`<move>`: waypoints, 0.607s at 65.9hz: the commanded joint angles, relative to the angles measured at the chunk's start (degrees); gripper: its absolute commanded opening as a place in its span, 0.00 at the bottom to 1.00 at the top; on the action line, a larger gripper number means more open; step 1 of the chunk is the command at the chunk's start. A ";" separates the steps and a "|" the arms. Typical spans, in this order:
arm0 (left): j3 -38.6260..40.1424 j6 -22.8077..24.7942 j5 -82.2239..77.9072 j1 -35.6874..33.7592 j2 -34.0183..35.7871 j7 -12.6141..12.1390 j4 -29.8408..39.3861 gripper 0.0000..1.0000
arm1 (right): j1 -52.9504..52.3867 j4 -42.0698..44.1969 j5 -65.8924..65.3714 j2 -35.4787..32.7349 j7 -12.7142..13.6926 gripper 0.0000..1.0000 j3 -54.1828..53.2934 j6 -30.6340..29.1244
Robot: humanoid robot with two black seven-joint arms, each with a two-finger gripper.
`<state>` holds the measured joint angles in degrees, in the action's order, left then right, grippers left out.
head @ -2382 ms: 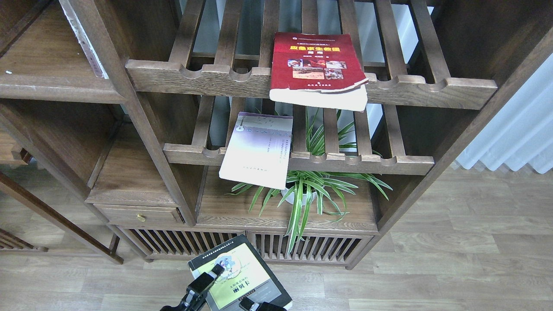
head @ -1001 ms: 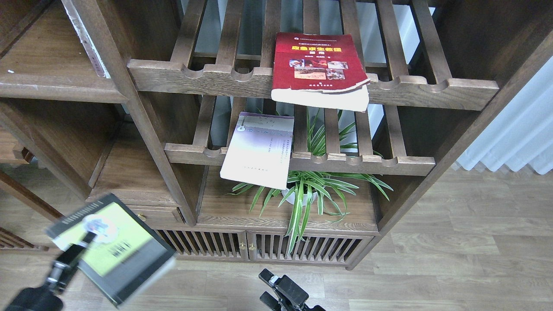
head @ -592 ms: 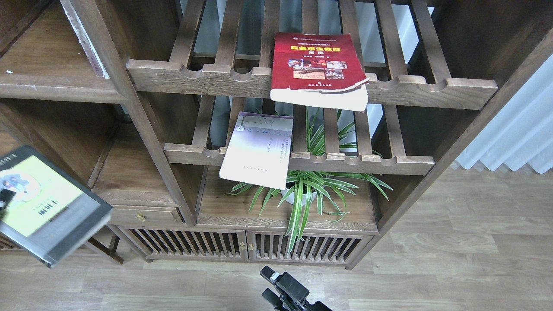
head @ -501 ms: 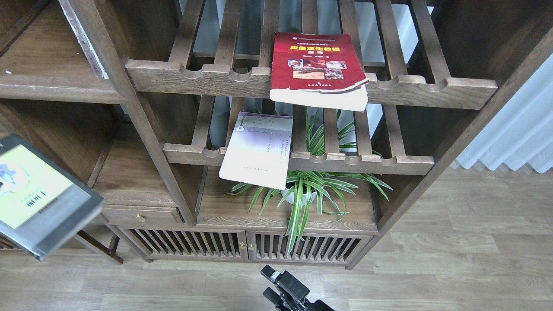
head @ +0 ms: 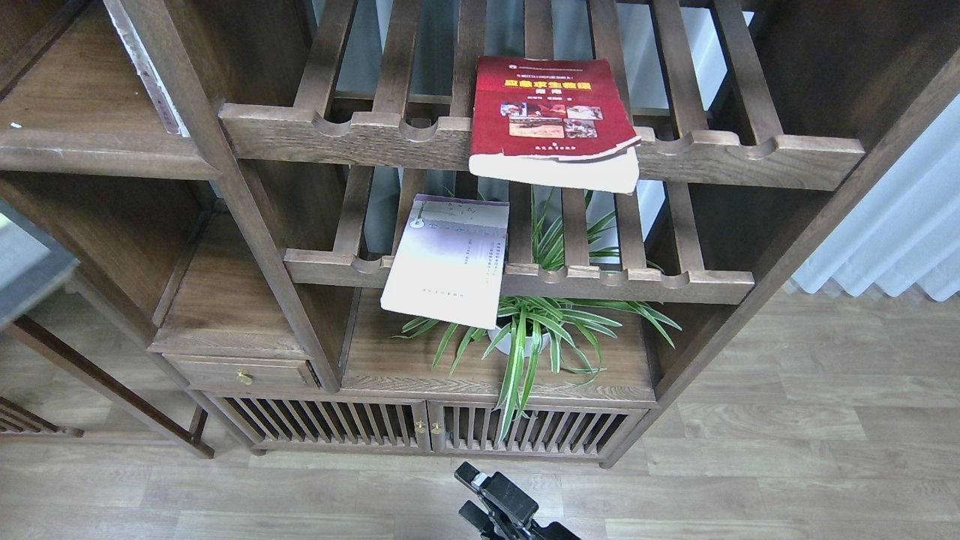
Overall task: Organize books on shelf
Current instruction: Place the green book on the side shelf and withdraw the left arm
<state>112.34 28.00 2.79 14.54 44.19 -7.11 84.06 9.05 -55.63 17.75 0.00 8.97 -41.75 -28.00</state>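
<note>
The thick red book lies flat on the upper slatted rack, its front end hanging over the notched rail. The thin white-lavender book lies on the lower slatted rack and hangs over its rail. Only a dark corner of the black-bordered book shows at the left edge, held up beside the solid plank shelf. My left gripper is out of view. My right gripper is low at the bottom centre, fingers apart and empty.
A spider plant in a white pot stands on the bottom board under the racks. A small drawer and slatted cabinet doors sit below. A pale curtain hangs at the right. Wood floor lies in front.
The black-bordered book has been carried from the bottom centre up and left, and is now almost out of the frame. My right gripper has let it go and stays low.
</note>
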 commanded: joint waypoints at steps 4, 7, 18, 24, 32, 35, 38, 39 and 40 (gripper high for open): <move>3.14 0.00 -10.41 -8.90 0.02 -0.89 -0.04 0.07 | 0.09 0.00 0.10 0.00 -0.09 0.99 0.00 0.00; 3.32 0.00 -13.06 -11.89 0.02 -0.89 -0.12 0.07 | 0.09 -0.09 0.10 0.00 -0.09 0.99 0.00 0.00; 3.32 0.00 -20.98 -19.90 -0.59 -0.98 -0.57 0.07 | 0.09 -0.09 0.10 0.00 -0.09 0.99 0.00 0.00; 2.71 0.00 -25.02 -24.29 -1.03 -0.98 -1.00 0.07 | 0.18 0.00 0.10 0.00 -0.09 0.99 0.00 0.00; 2.00 0.00 -30.38 -29.56 -2.96 -0.89 -1.71 0.07 | 0.18 -0.09 0.18 0.00 -0.09 0.99 0.00 0.00; 1.74 0.00 -32.40 -31.23 -3.84 -0.89 -1.88 0.07 | 0.18 -0.09 0.18 0.00 -0.09 0.99 0.00 0.00; 1.13 0.00 -34.33 -32.99 -4.81 -0.80 -2.41 0.07 | 0.27 -0.09 0.18 0.00 -0.09 0.99 0.00 0.00; 0.77 0.00 -35.39 -34.05 -5.51 -0.71 -2.67 0.07 | 0.27 -0.09 0.18 0.00 -0.09 0.99 0.00 0.00; 0.68 0.00 -35.74 -34.40 -5.69 -0.71 -2.85 0.07 | 0.27 -0.09 0.18 0.00 -0.09 0.99 0.00 0.00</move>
<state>114.22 28.01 -28.25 -15.47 40.91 -8.07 82.28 9.23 -55.69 17.92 0.00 8.87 -41.75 -28.00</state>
